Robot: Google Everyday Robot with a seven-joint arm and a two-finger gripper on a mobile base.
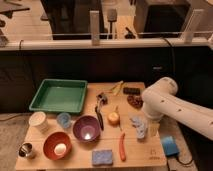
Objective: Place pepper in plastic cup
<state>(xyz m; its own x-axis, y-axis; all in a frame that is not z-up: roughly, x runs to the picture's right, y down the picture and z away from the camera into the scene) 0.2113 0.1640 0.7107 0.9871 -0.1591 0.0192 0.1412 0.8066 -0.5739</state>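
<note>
The pepper (pixel 121 146), long, thin and red-orange, lies on the wooden table (pixel 140 159) near its front edge, right of a blue sponge (pixel 102 157). A small pale blue plastic cup (pixel 63 120) stands on the left side, between a white cup (pixel 38 121) and a purple bowl (pixel 86 128). My white arm (pixel 165 102) reaches in from the right. The gripper (pixel 153 130) hangs over the table's right side, right of and behind the pepper and far from the cup.
A green tray (pixel 59 95) sits at back left. A red bowl (pixel 57 145) and a metal cup (pixel 26 150) stand at front left. A round yellow fruit (pixel 114 118), a dark utensil (pixel 100 112) and a crumpled blue cloth (pixel 139 126) lie mid-table. A blue block (pixel 170 146) sits off the right edge.
</note>
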